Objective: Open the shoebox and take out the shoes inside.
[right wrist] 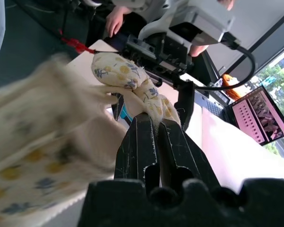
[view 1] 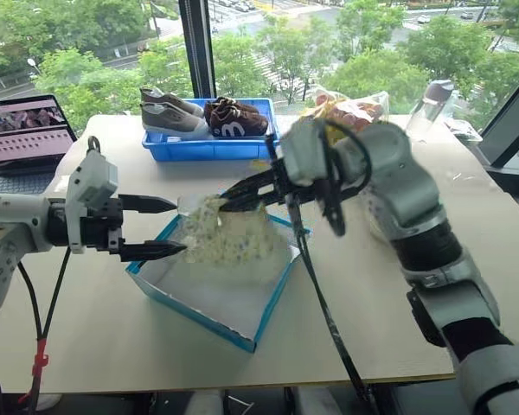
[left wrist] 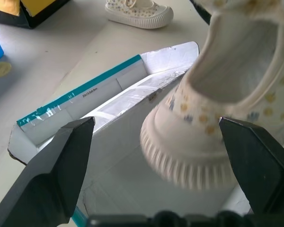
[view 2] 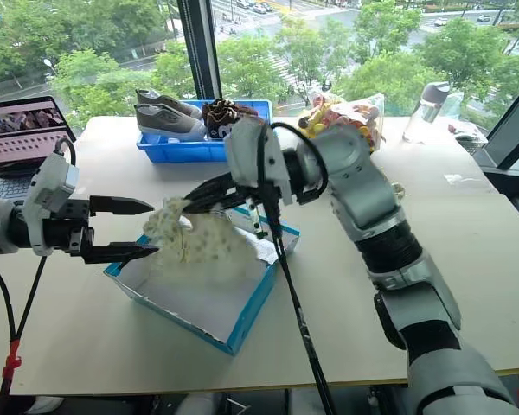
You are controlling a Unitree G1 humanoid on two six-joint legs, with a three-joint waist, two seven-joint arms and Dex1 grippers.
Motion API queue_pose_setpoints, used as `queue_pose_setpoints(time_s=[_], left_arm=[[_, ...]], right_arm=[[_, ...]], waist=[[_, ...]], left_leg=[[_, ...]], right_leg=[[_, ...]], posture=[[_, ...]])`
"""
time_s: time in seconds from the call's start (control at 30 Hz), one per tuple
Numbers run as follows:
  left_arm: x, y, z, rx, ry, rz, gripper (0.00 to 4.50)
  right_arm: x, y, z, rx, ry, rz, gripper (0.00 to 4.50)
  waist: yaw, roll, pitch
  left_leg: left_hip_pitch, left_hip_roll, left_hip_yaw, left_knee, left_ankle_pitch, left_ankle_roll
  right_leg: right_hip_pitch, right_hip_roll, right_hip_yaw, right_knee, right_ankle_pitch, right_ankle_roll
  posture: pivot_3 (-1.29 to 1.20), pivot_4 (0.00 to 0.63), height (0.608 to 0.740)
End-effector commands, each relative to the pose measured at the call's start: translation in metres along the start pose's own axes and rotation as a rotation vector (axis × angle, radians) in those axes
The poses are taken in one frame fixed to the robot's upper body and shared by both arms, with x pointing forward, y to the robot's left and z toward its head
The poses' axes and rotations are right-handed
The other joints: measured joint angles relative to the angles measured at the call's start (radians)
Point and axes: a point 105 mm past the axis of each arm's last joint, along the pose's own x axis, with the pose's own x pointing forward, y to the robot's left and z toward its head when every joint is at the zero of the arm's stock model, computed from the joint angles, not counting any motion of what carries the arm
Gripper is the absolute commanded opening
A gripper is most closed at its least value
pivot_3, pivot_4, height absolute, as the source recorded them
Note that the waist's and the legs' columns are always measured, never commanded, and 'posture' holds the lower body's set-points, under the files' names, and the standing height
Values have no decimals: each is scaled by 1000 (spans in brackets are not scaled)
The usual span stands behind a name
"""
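The blue shoebox (view 1: pixel 186 309) lies open on the table, its white inside showing. One cream shoe (view 1: pixel 229 229) with small yellow and blue flowers hangs above the box. My right gripper (view 1: pixel 233 197) is shut on the shoe's upper edge (right wrist: pixel 132 85). My left gripper (view 1: pixel 177 226) is open just left of the shoe, with the pale toe sole (left wrist: pixel 189 161) between its fingers but apart from them. The other shoe (left wrist: pixel 139 12) lies on the table beyond the box.
A blue plastic bin (view 1: pixel 209 147) with grey and brown sneakers stands at the back. A laptop (view 1: pixel 26 130) sits far left, a snack bag (view 1: pixel 350 108) and a bottle (view 1: pixel 428 108) at the back right. A person's hand (right wrist: pixel 114 19) shows behind my left arm.
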Motion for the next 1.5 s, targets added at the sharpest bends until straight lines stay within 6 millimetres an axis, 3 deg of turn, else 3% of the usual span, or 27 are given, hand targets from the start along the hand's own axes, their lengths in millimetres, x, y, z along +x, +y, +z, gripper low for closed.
queue_pose_setpoints(time_s=[0.03,0.2,0.27,0.37,0.6,0.87,1.07,1.17,1.27,1.5], left_arm=[[1,0,8,47,-10,-3,4500],[4,1,6,45,-15,-13,4500],[6,2,6,46,-19,-20,4500],[9,3,6,50,-24,-32,4500],[17,6,6,60,-24,-54,4500],[16,5,4,51,-23,-51,4500],[13,3,2,45,-19,-37,4500],[11,3,2,44,-18,-30,4500],[10,2,2,43,-17,-23,4500],[5,1,-3,14,-14,-4,4500]], right_arm=[[-31,-17,7,-17,68,-99,36],[-105,-60,-14,16,315,-446,36],[-129,-62,-27,28,400,-528,36],[-147,-61,-48,54,451,-613,36],[-156,-35,-123,93,519,-657,36],[-172,-36,-156,-4,730,-662,36],[-181,-26,-175,62,771,-697,36],[-184,-15,-187,109,795,-691,990],[-189,-13,-185,129,779,-714,2007],[-209,-17,-155,191,655,-751,4377]], waist=[[0,0,0],[-2,0,0],[1,0,0],[-2,0,0],[-14,1,1],[-14,1,2],[-14,1,2],[-15,1,2],[-18,1,2],[-22,1,2]], left_leg=[[-1,0,0,0,0,0],[-3,-1,1,0,0,0],[-3,-1,1,0,0,0],[-4,-1,1,-1,0,0],[-2,-1,2,-1,0,0],[-7,-2,2,-1,0,0],[-7,-2,2,-1,0,0],[-7,-2,2,-1,0,0],[-6,-2,2,-1,0,0],[-6,-2,1,-1,0,0]], right_leg=[[0,0,0,0,0,0],[-2,-1,0,-1,0,0],[-2,-1,0,-1,0,0],[-2,-1,-1,-9,0,0],[-2,-1,1,-8,0,0],[-6,-2,1,-9,0,0],[-5,-2,1,-9,0,0],[-5,-2,1,-9,0,0],[-5,-2,1,-8,0,0],[-4,-2,1,-8,0,0]], posture=[[0,150,740],[0,150,740],[0,150,740],[0,150,740],[0,150,740],[0,150,740],[0,150,740],[0,150,740],[0,150,740],[0,150,740]])
